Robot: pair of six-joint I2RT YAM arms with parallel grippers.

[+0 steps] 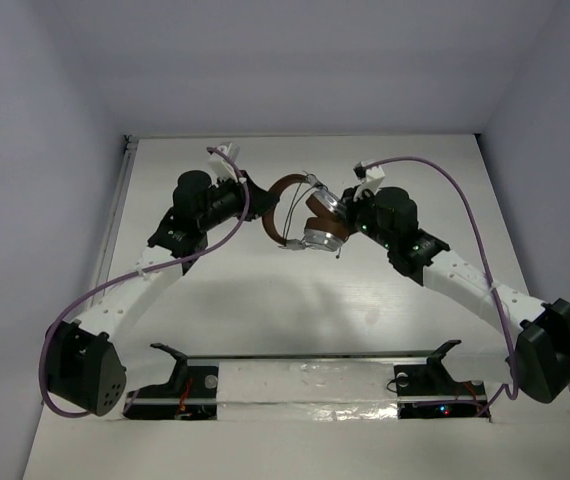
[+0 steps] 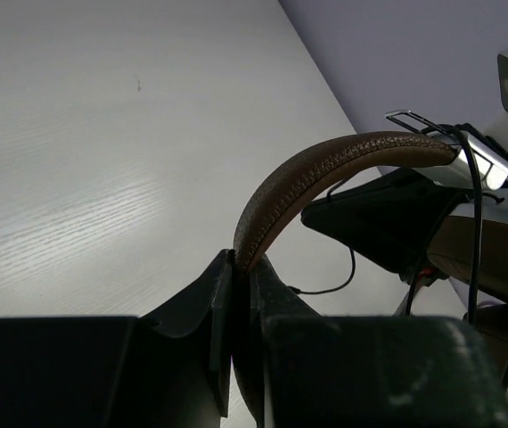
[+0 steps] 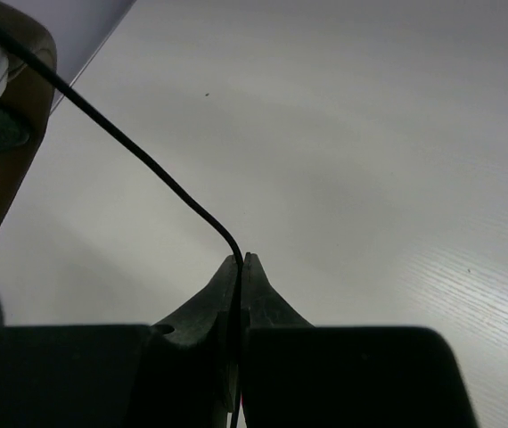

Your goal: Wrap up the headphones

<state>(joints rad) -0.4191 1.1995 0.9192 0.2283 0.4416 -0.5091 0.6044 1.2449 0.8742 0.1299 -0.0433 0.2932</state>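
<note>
The headphones (image 1: 312,222) are held up between the two arms, above the far middle part of the table (image 1: 295,310). The brown headband (image 2: 325,165) is clamped by the left gripper (image 2: 241,264); its two fingers are pressed together on the lower end of the arch. From these fingers the band rises and curves to the right, toward a silver slider (image 2: 481,160). The thin black cord (image 3: 138,156) is pinched by the right gripper (image 3: 241,260), and no gap is seen between its fingertips. From the tips the cord bends and runs up to the left, toward a brown pad (image 3: 9,134) at the edge of that view. From above, the two earcups (image 1: 322,236) are seen close together, just beside the right gripper, and the arch is turned toward the left gripper.
</note>
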